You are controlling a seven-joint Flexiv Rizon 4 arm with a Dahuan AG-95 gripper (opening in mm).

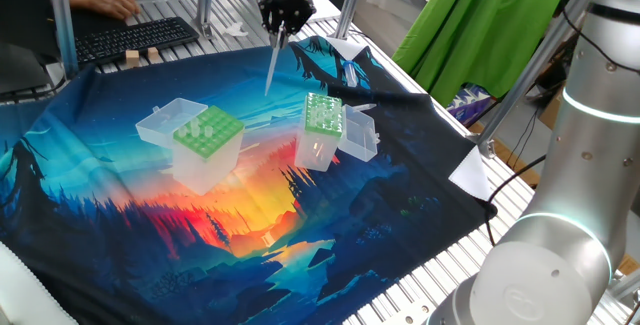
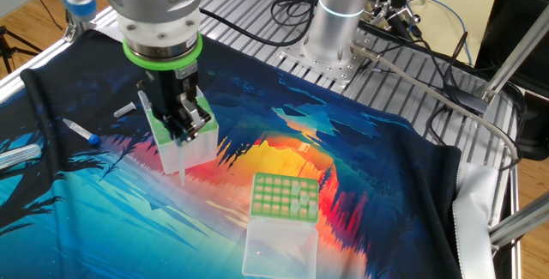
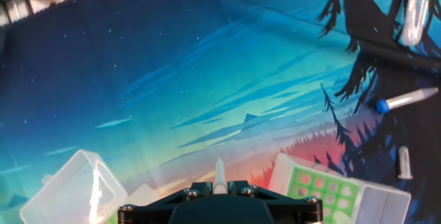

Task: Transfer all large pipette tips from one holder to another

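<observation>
One large pipette tip (image 1: 272, 69) hangs point-down from the end effector (image 1: 281, 27), whose fingers are closed on its wide end, well above the colourful cloth (image 1: 120, 215) on the table. Taking the wide-holed light-green holder (image 1: 207, 132) as landmark, the held tip is up and beyond it in one fixed view, between it and the narrower green holder (image 1: 323, 113). The narrower holder stands near the landmark on the cloth, both with clear lids swung open
</observation>
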